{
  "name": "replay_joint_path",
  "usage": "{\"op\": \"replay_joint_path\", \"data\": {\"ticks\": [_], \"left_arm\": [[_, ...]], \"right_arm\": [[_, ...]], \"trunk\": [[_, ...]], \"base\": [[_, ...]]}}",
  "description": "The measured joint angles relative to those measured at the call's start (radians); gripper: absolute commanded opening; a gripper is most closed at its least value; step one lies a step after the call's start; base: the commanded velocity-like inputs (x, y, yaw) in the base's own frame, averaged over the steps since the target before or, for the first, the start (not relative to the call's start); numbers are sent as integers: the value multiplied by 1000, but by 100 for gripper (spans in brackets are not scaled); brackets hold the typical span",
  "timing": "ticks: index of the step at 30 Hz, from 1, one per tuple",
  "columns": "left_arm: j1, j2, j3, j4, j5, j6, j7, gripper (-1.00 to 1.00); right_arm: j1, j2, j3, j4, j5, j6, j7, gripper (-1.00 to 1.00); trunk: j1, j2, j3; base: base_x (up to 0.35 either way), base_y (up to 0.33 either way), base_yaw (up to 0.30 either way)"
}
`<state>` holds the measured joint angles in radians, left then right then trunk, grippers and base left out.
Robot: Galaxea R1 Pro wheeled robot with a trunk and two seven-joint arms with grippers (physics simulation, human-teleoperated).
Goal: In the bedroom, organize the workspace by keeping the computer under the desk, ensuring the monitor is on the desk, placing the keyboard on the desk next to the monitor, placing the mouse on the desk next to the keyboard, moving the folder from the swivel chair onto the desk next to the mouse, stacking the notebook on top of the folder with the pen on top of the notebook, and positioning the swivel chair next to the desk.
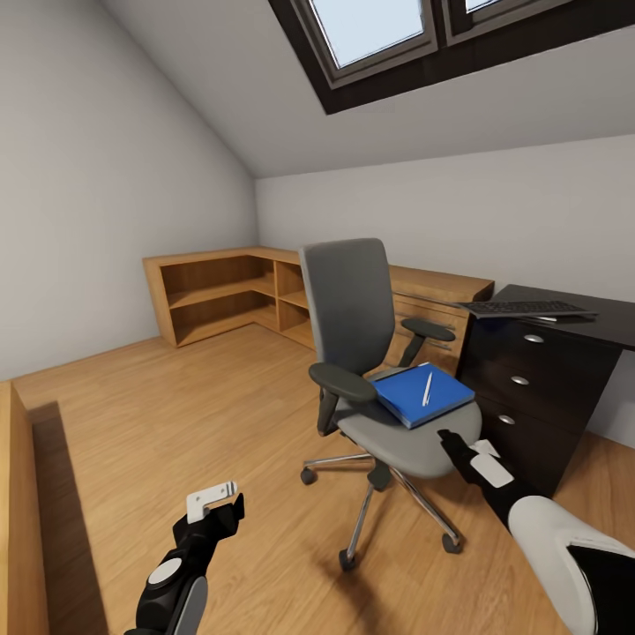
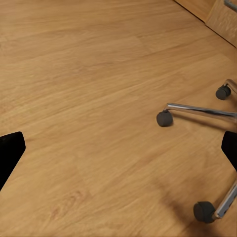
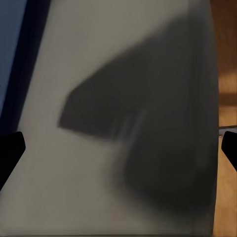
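The attic bedroom's light wood floor (image 1: 176, 406) spread beneath the left tool (image 1: 214, 504), which hung low with its jaws parted and empty. The glossy black worktop (image 1: 573, 309) with its dark drawer unit stood beyond the right tool (image 1: 465, 451). That tool hovered just over the front edge of the grey-upholstered swivel chair (image 1: 353, 304), jaws parted, holding nothing. Just ahead of it on the seat lay the flat bright-blue folder (image 1: 419, 392), a slim white pen (image 1: 428, 388) resting on top. A flat black keyboard (image 1: 525, 309) sat on the worktop.
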<state>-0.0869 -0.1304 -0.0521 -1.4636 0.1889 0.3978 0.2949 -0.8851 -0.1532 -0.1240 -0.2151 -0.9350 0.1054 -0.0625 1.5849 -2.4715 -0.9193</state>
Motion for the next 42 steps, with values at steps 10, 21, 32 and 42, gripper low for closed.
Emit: {"op": "replay_joint_path", "data": {"ticks": [10, 21, 32, 42], "left_arm": [[0, 0, -25, 0, 0, 0, 0, 100], [0, 0, -32, 4, -1, -1, 0, 100], [0, 0, -33, 5, -1, 1, 1, 100], [0, -1, -40, 7, -1, 1, 2, 100]], "right_arm": [[0, 5, -7, -1, 10, -1, -1, 100], [0, 16, -2, -1, 7, -1, 0, 100], [-1, 17, -5, -1, 11, -1, 0, 100], [-1, 18, -7, -1, 14, -1, 0, 100]], "trunk": [[0, 0, 0], [-1, 0, 0], [0, 0, 0], [0, 0, 0]], "base": [[52, 14, 0], [304, 24, 0], [152, 0, 24], [2, 0, 218]]}}
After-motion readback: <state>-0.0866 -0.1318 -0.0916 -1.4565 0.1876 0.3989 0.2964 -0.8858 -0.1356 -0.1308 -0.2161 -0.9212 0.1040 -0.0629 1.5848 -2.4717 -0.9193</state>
